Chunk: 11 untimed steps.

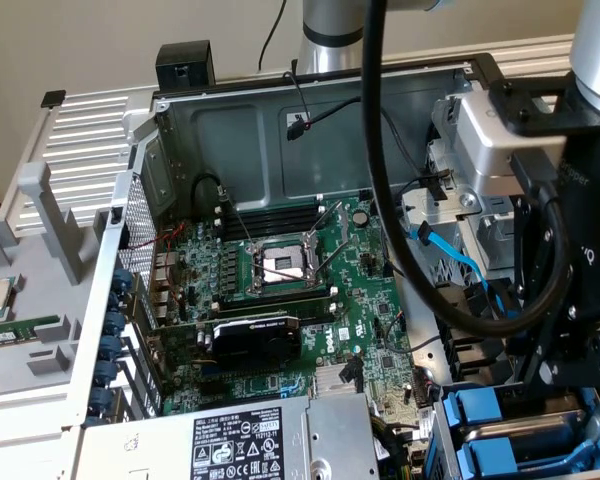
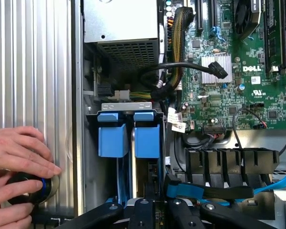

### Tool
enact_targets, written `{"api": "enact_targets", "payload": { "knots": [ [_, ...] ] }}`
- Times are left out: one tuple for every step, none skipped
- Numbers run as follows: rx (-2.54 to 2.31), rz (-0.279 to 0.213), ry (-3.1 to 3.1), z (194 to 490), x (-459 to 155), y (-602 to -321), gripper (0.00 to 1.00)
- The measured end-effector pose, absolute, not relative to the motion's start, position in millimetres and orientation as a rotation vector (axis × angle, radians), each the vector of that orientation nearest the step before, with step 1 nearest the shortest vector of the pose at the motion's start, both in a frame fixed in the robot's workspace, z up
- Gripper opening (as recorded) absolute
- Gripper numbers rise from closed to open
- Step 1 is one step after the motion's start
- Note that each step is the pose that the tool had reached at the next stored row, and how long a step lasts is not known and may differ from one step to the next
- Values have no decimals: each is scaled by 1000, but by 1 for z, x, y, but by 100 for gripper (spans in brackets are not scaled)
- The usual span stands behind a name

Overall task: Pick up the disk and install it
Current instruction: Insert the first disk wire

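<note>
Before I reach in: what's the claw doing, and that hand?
Claw: cannot be told, over the blue drive bays.
Hand: on a round black button.

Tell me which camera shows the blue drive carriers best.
The wrist view: both blue drive carriers sit side by side, seen whole and square-on. The exterior view catches them in its lower right corner, partly cut off by the edge.

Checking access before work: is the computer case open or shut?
Open: the case has no side cover on it, so the motherboard and the blue drive frames lie exposed inside.
</note>
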State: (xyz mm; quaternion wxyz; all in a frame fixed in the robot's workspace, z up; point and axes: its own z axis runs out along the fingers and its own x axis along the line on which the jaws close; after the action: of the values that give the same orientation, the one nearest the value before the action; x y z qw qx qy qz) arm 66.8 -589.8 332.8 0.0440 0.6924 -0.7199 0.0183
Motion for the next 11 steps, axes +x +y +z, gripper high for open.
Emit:
{"api": "enact_targets", "payload": {
  "knots": [
    [2116, 56, -2201, 333, 67, -590, 17],
    [2116, 56, -2201, 332, 67, -590, 17],
    [2116, 56, -2201, 332, 67, -590, 17],
    [2116, 56, -2201, 332, 67, -590, 17],
    [2116, 56, -2201, 332, 67, -590, 17],
    [2116, 56, -2201, 332, 67, -590, 17],
    [2116, 56, -2201, 332, 67, -590, 17],
    [2115, 56, -2202, 332, 67, -590, 17],
    [2115, 56, -2202, 332, 67, -590, 17],
    [2115, 56, -2202, 331, 67, -590, 17],
    [2115, 56, -2202, 331, 67, -590, 17]
  ]
}}
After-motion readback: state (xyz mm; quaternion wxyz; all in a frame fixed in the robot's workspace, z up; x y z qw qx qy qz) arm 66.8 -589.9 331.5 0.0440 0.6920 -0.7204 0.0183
